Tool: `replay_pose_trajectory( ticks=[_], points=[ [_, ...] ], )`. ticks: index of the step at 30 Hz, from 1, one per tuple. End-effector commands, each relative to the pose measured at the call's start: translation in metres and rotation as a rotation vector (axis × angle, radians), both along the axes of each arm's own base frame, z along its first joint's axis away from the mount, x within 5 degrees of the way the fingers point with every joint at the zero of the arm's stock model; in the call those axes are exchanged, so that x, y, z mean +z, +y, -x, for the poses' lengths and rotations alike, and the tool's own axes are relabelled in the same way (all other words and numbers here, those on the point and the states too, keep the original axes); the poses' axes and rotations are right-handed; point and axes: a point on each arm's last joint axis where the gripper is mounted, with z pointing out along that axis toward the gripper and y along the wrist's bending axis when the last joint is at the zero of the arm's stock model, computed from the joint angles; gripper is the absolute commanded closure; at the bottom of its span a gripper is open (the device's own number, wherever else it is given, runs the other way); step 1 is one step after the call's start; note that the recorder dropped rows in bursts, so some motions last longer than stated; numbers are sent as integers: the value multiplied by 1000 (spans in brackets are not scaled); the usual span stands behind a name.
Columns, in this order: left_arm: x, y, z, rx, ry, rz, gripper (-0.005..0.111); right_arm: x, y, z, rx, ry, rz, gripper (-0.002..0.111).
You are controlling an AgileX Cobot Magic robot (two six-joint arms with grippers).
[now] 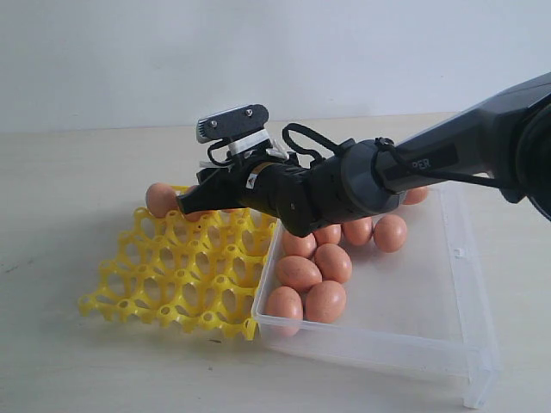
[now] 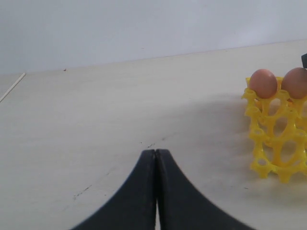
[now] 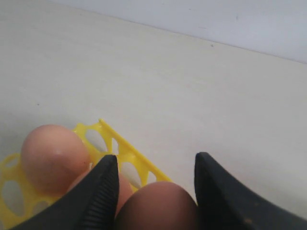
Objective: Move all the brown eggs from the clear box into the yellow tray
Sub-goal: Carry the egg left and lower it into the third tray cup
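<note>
The yellow tray [image 1: 172, 275] lies left of the clear box [image 1: 469, 284], which holds several brown eggs [image 1: 298, 273]. My right gripper [image 1: 191, 205] reaches across the box to the tray's far row. In the right wrist view its jaws [image 3: 156, 163] are shut on a brown egg [image 3: 156, 206] above the tray edge [image 3: 125, 148]. One egg [image 1: 161, 200] sits in the tray's far corner cup. Another egg [image 3: 125, 191] shows behind one finger. My left gripper [image 2: 156, 152] is shut and empty over bare table, left of the tray [image 2: 273, 143], and does not show in the exterior view.
The right arm [image 1: 413, 168] spans over the box's far left part and its eggs. The tray's front rows of cups [image 1: 198, 297] hold nothing. Pale tabletop [image 1: 77, 172] surrounds tray and box, with a white wall behind.
</note>
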Motion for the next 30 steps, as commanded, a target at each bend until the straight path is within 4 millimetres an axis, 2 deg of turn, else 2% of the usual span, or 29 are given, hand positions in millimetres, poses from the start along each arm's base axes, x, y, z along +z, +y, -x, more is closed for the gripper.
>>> replay_pose_trajectory(
  ticks=[1,5,14,21,28,30],
  points=[
    [3,0,0,0,-23,11,107,0,-1,-3,0,-14,0,73],
    [3,0,0,0,-23,11,107,0,-1,-3,1,-9,3,65],
    [3,0,0,0,-23,11,107,-2,-1,-2,4,12,16,64],
    [3,0,0,0,-23,11,107,2,-1,-2,4,5,10,46],
    [3,0,0,0,-23,11,107,8,-1,-1,6,8,10,46],
    [3,0,0,0,-23,11,107,17,-2,0,9,9,7,46]
  ],
)
